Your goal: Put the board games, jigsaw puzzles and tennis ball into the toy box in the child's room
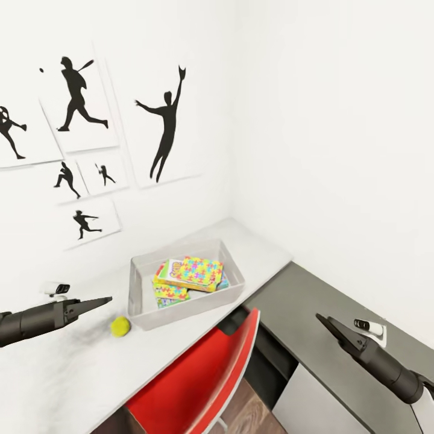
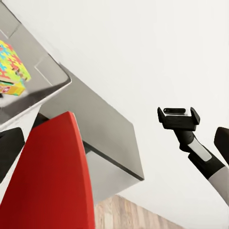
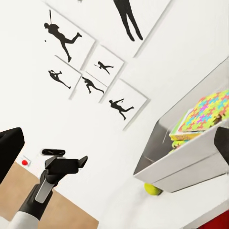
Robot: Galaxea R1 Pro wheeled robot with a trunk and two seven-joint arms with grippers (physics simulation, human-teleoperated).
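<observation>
On table (image 1: pixel 72 374): tennis ball (image 1: pixel 120 326) beside toy box (image 1: pixel 140 295) | left jaws (image 1: pixel 106 299) open | right jaws (image 1: pixel 320 317) open

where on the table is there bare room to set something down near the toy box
Bare tabletop lies in front of the left gripper, beside the tennis ball, and behind the toy box toward the corner. Inside, the jigsaw puzzle and stacked boxes crowd it.

I see the toy box (image 1: pixel 141 289) on the worktop (image 1: pixel 60 374), with a jigsaw puzzle (image 1: pixel 202 272) lying on top of other boxes inside. The tennis ball (image 1: pixel 120 326) sits just left of it. My left gripper (image 1: pixel 102 301) hovers near the ball, fingers apart; my right gripper (image 1: pixel 322 319) hangs over the dark cabinet (image 1: pixel 313 301).
</observation>
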